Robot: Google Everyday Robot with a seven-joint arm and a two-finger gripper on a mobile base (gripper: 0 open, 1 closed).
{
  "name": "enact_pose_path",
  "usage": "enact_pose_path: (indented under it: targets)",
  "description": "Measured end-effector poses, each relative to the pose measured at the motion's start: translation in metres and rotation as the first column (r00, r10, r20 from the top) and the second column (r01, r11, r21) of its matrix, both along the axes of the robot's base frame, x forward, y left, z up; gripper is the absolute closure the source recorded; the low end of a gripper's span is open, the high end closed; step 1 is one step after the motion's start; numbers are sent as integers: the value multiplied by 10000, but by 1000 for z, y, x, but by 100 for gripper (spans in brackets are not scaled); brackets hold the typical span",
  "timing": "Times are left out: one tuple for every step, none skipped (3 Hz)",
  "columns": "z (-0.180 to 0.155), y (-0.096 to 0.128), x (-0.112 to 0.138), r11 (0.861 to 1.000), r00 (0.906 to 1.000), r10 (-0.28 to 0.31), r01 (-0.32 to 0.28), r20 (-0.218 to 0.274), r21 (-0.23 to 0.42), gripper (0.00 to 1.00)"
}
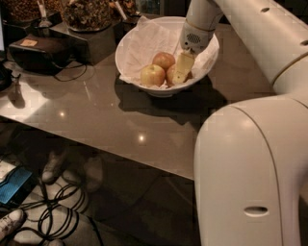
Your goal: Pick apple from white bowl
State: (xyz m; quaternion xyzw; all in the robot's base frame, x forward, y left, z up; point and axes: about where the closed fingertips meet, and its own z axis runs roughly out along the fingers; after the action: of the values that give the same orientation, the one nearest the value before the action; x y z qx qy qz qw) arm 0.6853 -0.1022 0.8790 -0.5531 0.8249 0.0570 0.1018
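Observation:
The white bowl (pixel 163 90) with its crumpled paper lining stands at the back of the brown table (pixel 96 113). Three apples lie in it. The orange-red apple (pixel 170 73) lies on the right, partly hidden behind my gripper (pixel 181 68). A paler yellow apple (pixel 152 75) lies at the front left. A more evenly red apple (pixel 164 59) lies behind them. My gripper reaches down into the bowl from the upper right and sits against the orange-red apple.
A dark box (pixel 36 53) with a cable and containers of dried plants (pixel 89 14) stand to the left of the bowl. My white arm and body (pixel 250 158) fill the right side. Cables and shoes (pixel 53 166) lie on the floor below the table's front edge.

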Motion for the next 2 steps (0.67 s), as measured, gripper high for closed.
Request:
enact_pose_path:
  targets:
    - [-1, 1, 0, 10000, 10000, 30, -30, -17, 0, 32]
    - [-8, 3, 1, 10000, 9999, 53, -53, -154, 11, 32]
